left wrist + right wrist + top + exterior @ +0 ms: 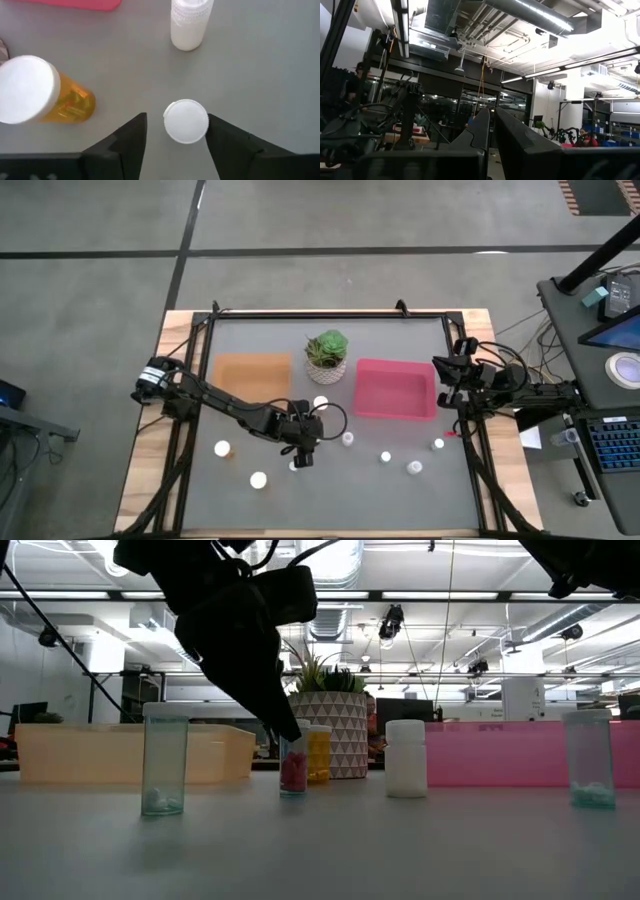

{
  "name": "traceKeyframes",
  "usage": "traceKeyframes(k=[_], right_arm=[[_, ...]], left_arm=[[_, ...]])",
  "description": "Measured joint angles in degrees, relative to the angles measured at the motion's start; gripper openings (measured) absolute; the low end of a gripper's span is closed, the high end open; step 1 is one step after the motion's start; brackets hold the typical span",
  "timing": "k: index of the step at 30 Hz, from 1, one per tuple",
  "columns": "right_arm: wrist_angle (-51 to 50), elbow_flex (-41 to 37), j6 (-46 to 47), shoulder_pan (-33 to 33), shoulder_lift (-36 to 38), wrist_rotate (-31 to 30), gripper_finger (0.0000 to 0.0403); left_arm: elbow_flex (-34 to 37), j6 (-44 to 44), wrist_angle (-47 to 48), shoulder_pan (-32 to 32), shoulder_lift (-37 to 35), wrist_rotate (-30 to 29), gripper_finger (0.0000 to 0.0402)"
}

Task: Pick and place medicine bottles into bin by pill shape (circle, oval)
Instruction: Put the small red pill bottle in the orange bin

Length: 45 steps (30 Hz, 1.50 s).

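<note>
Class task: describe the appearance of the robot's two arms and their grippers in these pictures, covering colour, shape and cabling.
Both arms are dark, jointed links with looping black cables. The left gripper has two black, wedge-shaped fingers. The right gripper has similar dark, tapering fingers.

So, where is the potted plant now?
In the high view, the potted plant stands near the table's far middle, between the orange tray on its left and the pink tray on its right.

High view: straight down, whole grey counter [330,480] framed. Low view: counter height, level, facing the room behind. Left wrist view: close, looking down on a white-capped small bottle [186,121]. Right wrist view: level, faces the room. High and low share the green plant in a patterned pot [327,356].
</note>
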State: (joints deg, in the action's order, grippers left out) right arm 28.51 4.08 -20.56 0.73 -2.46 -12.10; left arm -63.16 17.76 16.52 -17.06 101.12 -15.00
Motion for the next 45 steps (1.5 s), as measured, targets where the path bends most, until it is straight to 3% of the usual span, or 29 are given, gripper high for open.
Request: traceKeyframes(k=[15,25,36,45], right_arm=[[0.0,0.0,0.0,0.0,0.0,0.0,0.0022],[-0.4,0.0,0.0,0.0,0.0,0.0,0.0022],[-1.6,0.0,0.0,0.0,0.0,-2.6,0.0022],[-1.8,0.0,0.0,0.0,-0.1,-3.0,0.0022]], left_arm=[[0.0,-1.5,-0.1,0.0,0.0,0.0,0.0096],[0.0,-5.0,3.0,-0.1,-3.4,-0.8,0.0093],[5.8,-4.5,12.9,2.6,-23.7,-13.1,0.0093],[21.7,14.9,21.3,9.4,-44.7,-22.8,0.0093]])
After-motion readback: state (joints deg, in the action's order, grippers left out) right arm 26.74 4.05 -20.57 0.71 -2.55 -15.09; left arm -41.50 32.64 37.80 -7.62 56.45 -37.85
